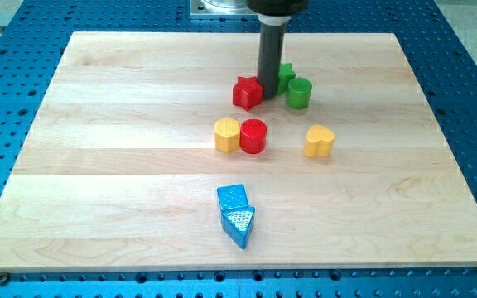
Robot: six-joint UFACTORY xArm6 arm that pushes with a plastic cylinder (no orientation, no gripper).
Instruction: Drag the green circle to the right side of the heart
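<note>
Single camera view of a pale wooden tabletop (pixel 98 165) resting on a blue perforated base (pixel 7 149).

Nearest the frame's bottom, just left of centre, lie two blue blocks in contact: a blue triangular block (pixel 239 226) with a patterned white upper face, and directly behind it a blue cube-like block (pixel 233 197).

At mid-frame stands a row of three blocks. A yellow hexagon (pixel 227 135) touches a red cylinder (pixel 253 136) on its right; well apart, farther right, sits the yellow heart (pixel 319 141).

Above this row, in the upper centre of the frame, is a tighter cluster. A red star-shaped block (pixel 248 93) sits on the left. The green circle (pixel 299 93), a short upright cylinder, sits on the right, up and to the left of the heart and clear of it. A second green block (pixel 286 76), shape unclear, is partly hidden behind the rod.

The arm enters from the top edge of the frame as a wide black collar narrowing to a straight, dark, vertical rod. My tip (pixel 270 100) meets the tabletop between the red star and the green circle, touching or just beside the star's right edge and near the circle's left side.

The arm carries no claw, so there is nothing to open or close and nothing is held; only the rod is present.

No brand, label or legible writing appears on any block, the rod or the tabletop.
</note>
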